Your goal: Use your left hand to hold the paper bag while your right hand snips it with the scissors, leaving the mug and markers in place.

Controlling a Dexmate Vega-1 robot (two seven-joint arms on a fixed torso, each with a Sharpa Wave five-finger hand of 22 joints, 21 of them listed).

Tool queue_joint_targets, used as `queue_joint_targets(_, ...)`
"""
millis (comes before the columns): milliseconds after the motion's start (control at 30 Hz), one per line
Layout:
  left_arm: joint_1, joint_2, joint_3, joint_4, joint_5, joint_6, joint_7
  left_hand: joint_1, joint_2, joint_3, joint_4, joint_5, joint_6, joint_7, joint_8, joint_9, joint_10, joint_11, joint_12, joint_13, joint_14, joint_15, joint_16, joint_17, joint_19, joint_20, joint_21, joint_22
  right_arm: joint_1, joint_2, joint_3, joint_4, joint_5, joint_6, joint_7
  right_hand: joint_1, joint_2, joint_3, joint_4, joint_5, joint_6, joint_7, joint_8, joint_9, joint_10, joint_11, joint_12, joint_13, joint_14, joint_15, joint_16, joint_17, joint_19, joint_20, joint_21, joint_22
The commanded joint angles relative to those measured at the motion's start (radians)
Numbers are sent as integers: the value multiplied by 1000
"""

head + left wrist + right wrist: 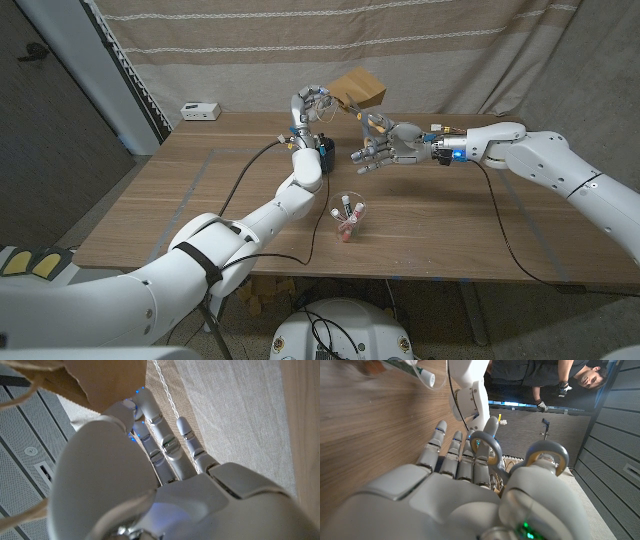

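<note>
Scissors point(520, 460) are sitting gripped in the right hand point(385, 145); the left hand point(312, 105) is holding the paper bag point(358, 88) above the table's far edge, so blades should be meeting its free edge squarely.

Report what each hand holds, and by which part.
Left hand grips the paper bag at its lower left edge, lifted above the table. Right hand holds the scissors by their handle loops.

Scissors point(520, 460) blades visible beyond right robot hand point(470, 495) (handles show too); paper bag point(95, 380) cropped.

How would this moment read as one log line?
left robot hand: holds paper bag up | right robot hand: holds scissors | cut: not started
</note>
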Motion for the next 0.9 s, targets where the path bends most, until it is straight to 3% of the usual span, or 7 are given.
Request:
queue_joint_targets(33, 11, 6, -9, -20, 4, -1, 11, 2, -10, 11, 0, -3, 9, 3, 0, -2, 8, 2, 1, 2, 9, 1, 12, 2, -3, -125, 11, 0, -15, -8, 13, -1, 13, 8, -4, 7, 7, -1, -5, 3, 11, 1, 4, 2, 12, -3, 4, 3, 4, 3, -2, 1, 9, 1, 0, 1)
queue_joint_targets(900, 1, -6, -26, 25, -29, -66, -52, -4, -22, 46, -5, -27, 18, 7, 1, -14, 12, 2, 1, 1, 9, 1, 21, -5, -8, -128, 28, -4, -20, -14, 19, -2, 10, 13, -10, 25, 15, 9, -14, 1, 17, -1, 9, 0, 20, -8, 6, 2, 6, -1, -2, 1, 11, 1, -1, 2)
